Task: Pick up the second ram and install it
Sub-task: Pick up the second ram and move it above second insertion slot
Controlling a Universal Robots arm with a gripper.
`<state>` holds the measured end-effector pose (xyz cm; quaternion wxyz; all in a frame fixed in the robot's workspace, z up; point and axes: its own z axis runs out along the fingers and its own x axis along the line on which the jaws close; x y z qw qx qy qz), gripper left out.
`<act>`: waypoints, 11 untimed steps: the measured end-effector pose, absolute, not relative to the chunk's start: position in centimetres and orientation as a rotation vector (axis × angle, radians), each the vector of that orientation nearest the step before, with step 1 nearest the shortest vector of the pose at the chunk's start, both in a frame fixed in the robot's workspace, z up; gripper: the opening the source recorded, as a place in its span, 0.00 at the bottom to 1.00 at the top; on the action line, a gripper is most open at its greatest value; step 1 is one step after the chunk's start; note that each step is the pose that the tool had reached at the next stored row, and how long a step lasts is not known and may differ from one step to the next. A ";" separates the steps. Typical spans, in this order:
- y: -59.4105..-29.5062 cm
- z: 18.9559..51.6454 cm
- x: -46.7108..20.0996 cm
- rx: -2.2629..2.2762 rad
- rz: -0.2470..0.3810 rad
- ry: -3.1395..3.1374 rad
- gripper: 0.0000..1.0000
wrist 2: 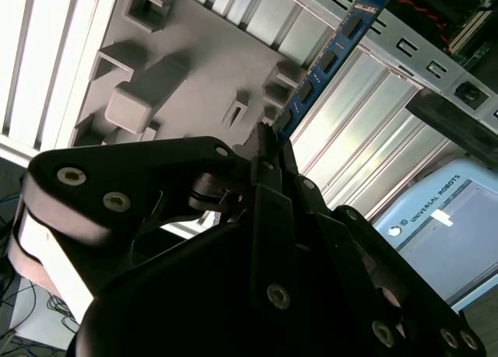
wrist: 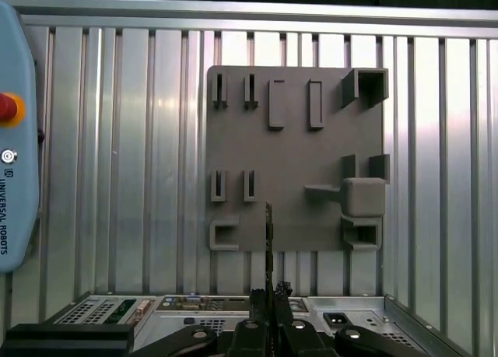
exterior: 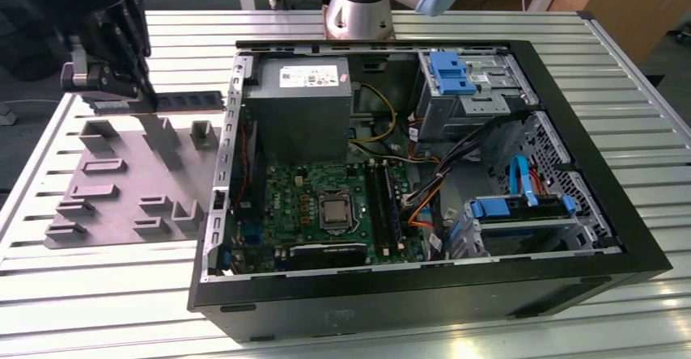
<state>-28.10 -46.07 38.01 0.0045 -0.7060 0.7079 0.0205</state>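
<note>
Exterior view: second ram (exterior: 189, 100) held level over edge of grey fixture tray (exterior: 119, 173), pinched between jaws of gripper (exterior: 146, 98). Second wrist view: blue face, row of dark chips. First wrist view: edge-on. Open computer case (exterior: 432, 294) just beside; case wall between ram and motherboard (exterior: 313, 205).

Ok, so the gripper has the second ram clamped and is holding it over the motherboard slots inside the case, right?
No. The gripper is shut on the second ram, but holds it by the grey fixture tray, outside the computer case; the exterior view shows this.
</note>
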 end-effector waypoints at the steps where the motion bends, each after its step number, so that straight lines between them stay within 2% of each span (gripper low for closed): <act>1: -46.1 38.0 -28.1 -2.212 0.064 2.218 0.14; 11: -46.1 38.0 -27.5 -2.210 0.064 2.219 0.14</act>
